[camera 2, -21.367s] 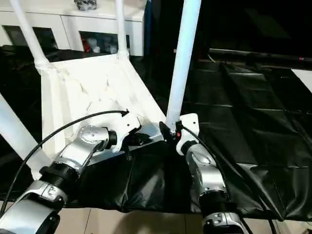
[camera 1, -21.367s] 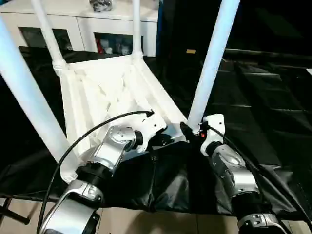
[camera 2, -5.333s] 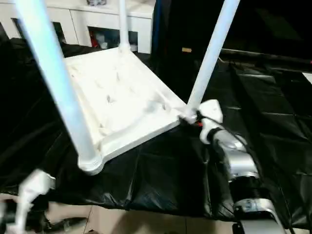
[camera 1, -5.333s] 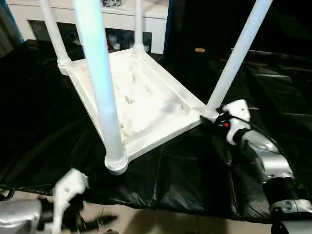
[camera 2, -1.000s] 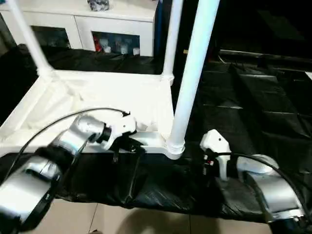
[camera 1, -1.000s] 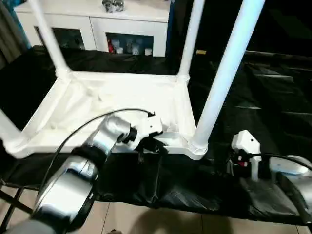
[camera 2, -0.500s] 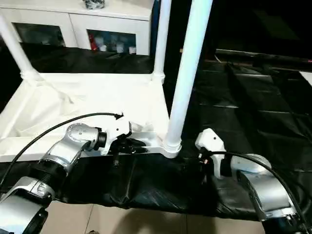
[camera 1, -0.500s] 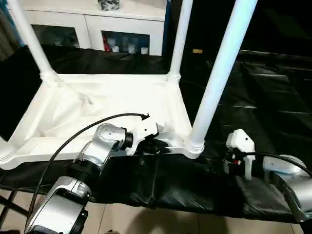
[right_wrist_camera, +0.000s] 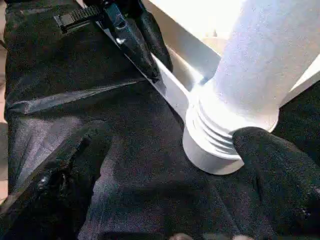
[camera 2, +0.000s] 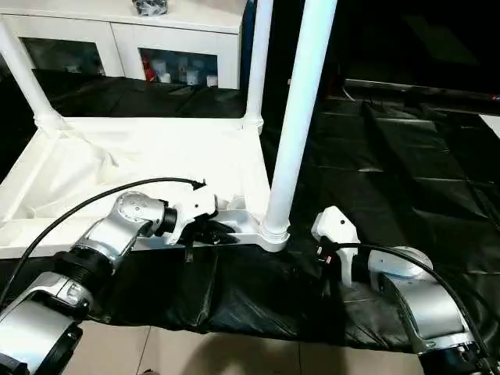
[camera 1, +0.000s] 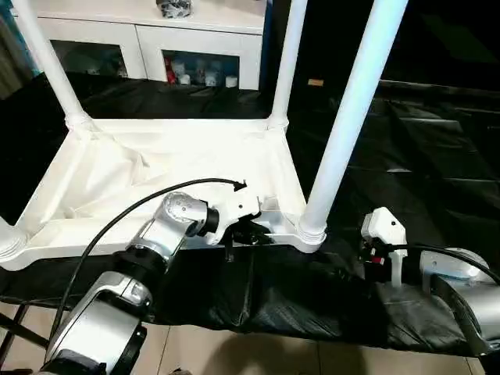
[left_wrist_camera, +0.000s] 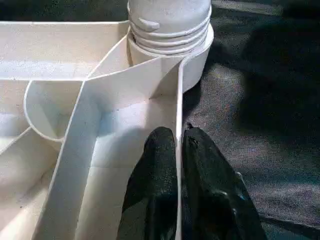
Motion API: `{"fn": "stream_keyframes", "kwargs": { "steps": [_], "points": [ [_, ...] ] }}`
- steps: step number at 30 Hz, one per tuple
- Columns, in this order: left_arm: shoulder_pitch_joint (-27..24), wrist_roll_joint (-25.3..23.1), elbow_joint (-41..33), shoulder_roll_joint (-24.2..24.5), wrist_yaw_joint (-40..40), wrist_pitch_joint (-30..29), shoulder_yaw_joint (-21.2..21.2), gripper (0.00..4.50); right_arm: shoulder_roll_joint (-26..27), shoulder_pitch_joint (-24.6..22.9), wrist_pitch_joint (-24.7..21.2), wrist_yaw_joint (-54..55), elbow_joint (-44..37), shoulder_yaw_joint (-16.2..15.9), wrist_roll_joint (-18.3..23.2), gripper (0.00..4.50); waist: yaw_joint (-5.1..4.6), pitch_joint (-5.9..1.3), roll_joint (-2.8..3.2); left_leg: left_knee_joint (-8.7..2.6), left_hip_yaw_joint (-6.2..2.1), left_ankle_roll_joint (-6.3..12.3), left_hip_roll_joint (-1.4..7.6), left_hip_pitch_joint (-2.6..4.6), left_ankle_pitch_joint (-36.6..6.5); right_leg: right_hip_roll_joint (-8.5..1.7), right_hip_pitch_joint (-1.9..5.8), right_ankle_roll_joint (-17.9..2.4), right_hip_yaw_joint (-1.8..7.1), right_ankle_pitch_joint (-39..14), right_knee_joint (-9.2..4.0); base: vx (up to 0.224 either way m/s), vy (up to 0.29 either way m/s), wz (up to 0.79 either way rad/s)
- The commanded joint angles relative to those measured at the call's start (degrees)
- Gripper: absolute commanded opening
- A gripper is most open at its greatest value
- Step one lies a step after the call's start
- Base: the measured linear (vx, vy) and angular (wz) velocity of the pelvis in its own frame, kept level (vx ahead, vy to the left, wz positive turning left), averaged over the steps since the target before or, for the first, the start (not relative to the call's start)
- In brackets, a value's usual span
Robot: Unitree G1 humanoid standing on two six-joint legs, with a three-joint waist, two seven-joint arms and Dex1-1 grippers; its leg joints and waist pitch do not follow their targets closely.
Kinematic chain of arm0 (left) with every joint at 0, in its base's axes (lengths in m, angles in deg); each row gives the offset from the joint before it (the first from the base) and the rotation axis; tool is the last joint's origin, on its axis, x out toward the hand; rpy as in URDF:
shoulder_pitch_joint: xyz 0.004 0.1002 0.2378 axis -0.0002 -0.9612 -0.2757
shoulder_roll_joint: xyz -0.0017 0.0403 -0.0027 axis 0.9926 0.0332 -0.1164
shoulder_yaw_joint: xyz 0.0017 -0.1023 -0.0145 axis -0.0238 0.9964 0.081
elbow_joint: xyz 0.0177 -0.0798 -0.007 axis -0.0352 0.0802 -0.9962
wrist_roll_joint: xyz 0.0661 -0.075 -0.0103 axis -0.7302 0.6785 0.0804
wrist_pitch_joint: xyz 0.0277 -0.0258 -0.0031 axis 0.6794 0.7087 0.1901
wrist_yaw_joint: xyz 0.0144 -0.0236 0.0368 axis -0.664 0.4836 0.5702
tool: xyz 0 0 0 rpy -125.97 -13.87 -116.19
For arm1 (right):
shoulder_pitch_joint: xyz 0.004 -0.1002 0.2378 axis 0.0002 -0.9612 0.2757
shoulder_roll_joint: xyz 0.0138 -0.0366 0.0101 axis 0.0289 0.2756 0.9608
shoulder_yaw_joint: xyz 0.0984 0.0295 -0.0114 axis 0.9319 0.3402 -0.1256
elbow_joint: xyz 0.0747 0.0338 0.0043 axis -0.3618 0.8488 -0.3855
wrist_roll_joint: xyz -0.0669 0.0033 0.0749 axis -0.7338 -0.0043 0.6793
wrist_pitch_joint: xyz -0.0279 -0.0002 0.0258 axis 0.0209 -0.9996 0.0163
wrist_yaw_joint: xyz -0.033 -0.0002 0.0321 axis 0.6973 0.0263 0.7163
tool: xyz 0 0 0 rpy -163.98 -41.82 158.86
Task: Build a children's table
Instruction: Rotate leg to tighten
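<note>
Your left tool (left_wrist_camera: 177, 150) is clenched on the thin near rim of the top (camera 1: 156, 168), one finger inside the wall and one outside, just short of the near right corner socket. The top lies upside down on the black-covered counter (camera 1: 437, 156), ribs up, its long axis running across your view, with legs (camera 1: 348, 117) standing upright from the corners. The near right leg's ridged collar (right_wrist_camera: 215, 135) sits in its socket just beyond the left tool and directly ahead of your right tool (right_wrist_camera: 165, 150), which is released and spread wide, one finger (right_wrist_camera: 275, 165) close beside the collar and possibly touching it. So the right arm is the nearer one to that leg. Behind the counter stands a white cabinet (camera 1: 195, 39).
</note>
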Motion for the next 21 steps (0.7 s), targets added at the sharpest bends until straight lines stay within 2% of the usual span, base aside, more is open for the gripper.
{"fn": "stream_keyframes", "kwargs": {
  "steps": [1,2,3,5,6,7,9,11,13,14,16,18,19,21],
  "points": [
    [-0.77,-0.78,0.41,0.96,1.31,-1.19,-0.82,0.13,-0.34,0.72,0.79,0.33,-0.17,0.62,0.2,4.5,0.49,-2.93,-0.72,-4.04,0.1,2.04,0.41,-0.23,-15.9,-2.67,2.55,-10.29,1.61,-18.03,-5.22,0.0,0.0,0.0],
    [-0.88,-0.82,0.4,1.13,1.6,-1.15,-0.95,0.13,-0.15,1.09,1.2,0.63,0.26,0.84,0.07,4.5,0.53,-2.97,-0.63,-4.02,0.07,2.09,0.41,-0.24,-15.53,-2.71,2.57,-10.49,1.62,-17.43,-5.12,0.0,0.0,0.0],
    [-1.26,-0.88,0.02,1.62,2.27,-1.14,-1.25,0.04,0.47,2.03,1.45,1.62,1.23,1.43,0.02,4.5,0.33,-3.08,-0.9,-3.91,0.18,2.29,0.3,-0.44,-14.32,-2.66,2.72,-10.71,1.61,-15.73,-4.96,0.0,0.0,0.0],
    [-1.82,-0.93,-0.7,2.25,3.04,-1.0,-1.55,0.04,1.1,3.17,1.56,2.69,2.35,1.88,-0.16,4.5,0.21,-3.16,-0.61,-3.76,0.28,2.39,0.36,-0.27,-13.17,-2.67,2.58,-11.52,1.62,-14.16,-4.8,0.0,0.0,0.0],
    [-2.29,-0.58,-1.44,2.55,3.53,-0.64,-1.43,0.04,1.18,3.79,1.81,2.93,3.03,1.26,-0.99,4.5,0.19,-3.19,-0.61,-3.74,0.26,2.42,0.35,-0.32,-12.69,-2.68,2.67,-11.82,1.64,-13.26,-4.65,0.0,0.0,0.0],
    [-2.68,-0.27,-2.13,2.77,3.8,-0.19,-1.29,0.04,1.36,4.36,2.46,3.45,3.73,0.61,-2.04,4.5,0.09,-3.21,-0.87,-3.76,0.3,2.53,0.31,-0.46,-12.26,-2.6,2.8,-11.96,1.61,-12.56,-4.56,0.0,0.0,0.0],
    [-3.26,0.42,-3.28,3.08,4.22,0.17,-1.07,0.04,2.11,5.62,3.44,5.44,5.38,-0.23,-3.94,4.5,0.08,-3.18,-0.64,-3.75,0.38,2.35,0.28,-0.37,-11.44,-2.59,2.69,-12.3,1.59,-11.74,-4.39,0.0,0.0,0.0],
    [-3.54,0.82,-3.94,3.18,4.58,-0.1,-0.9,0.04,2.59,6.36,3.3,6.53,6.33,-0.55,-4.72,4.5,0.25,-3.16,-0.58,-3.68,0.49,2.42,0.32,-0.16,-11.56,-2.6,2.68,-12.49,1.69,-11.32,-4.4,0.0,0.0,0.0],
    [-4.29,1.37,-5.62,3.46,5.17,-0.99,-0.59,0.04,3.87,7.81,3.39,5.65,8.11,-1.7,-4.42,4.5,0.04,-3.19,-0.81,-3.81,0.37,2.48,0.32,-0.49,-11.5,-2.66,2.93,-12.57,1.56,-11.34,-4.15,0.0,0.0,0.0],
    [-4.59,1.47,-6.22,3.6,5.26,-1.24,-0.52,0.04,4.37,8.46,3.93,4.72,9.07,-2.58,-4.44,4.5,-0.07,-3.2,-0.94,-3.74,0.47,2.57,0.39,-0.28,-11.84,-2.65,2.74,-12.52,1.58,-11.92,-4.35,0.0,0.0,0.0],
    [-4.67,1.42,-6.4,3.66,5.16,-1.27,-0.49,0.04,4.43,8.91,4.74,3.88,10.0,-3.52,-4.94,4.5,0.07,-3.16,-0.74,-3.72,0.52,2.6,0.38,-0.22,-11.75,-2.62,2.71,-12.55,1.67,-11.83,-4.36,0.0,0.0,0.0],
    [-4.72,1.4,-6.57,3.71,5.16,-1.37,-0.46,0.0,4.61,9.27,5.28,3.6,10.72,-3.97,-5.22,4.22,0.18,-3.21,-0.82,-3.69,0.53,2.64,0.41,-0.24,-11.14,-2.66,2.77,-12.64,1.69,-10.74,-4.19,0.0,0.0,0.0],
    [-4.83,1.39,-6.92,3.84,5.15,-1.4,-0.5,0.0,5.1,10.03,6.02,3.34,12.11,-4.51,-5.66,4.22,0.13,-3.19,-0.97,-3.68,0.54,2.7,0.39,-0.28,-11.11,-2.63,2.8,-12.67,1.68,-10.62,-4.17,0.0,0.0,0.0],
    [-4.85,1.38,-7.18,4.02,5.11,-1.5,-0.56,0.0,5.72,11.13,7.25,3.39,14.09,-5.22,-6.68,3.97,0.08,-3.25,-0.88,-3.66,0.53,2.69,0.4,-0.24,-10.79,-2.66,2.78,-12.91,1.66,-10.27,-4.06,0.0,0.0,0.0]
  ]
}}
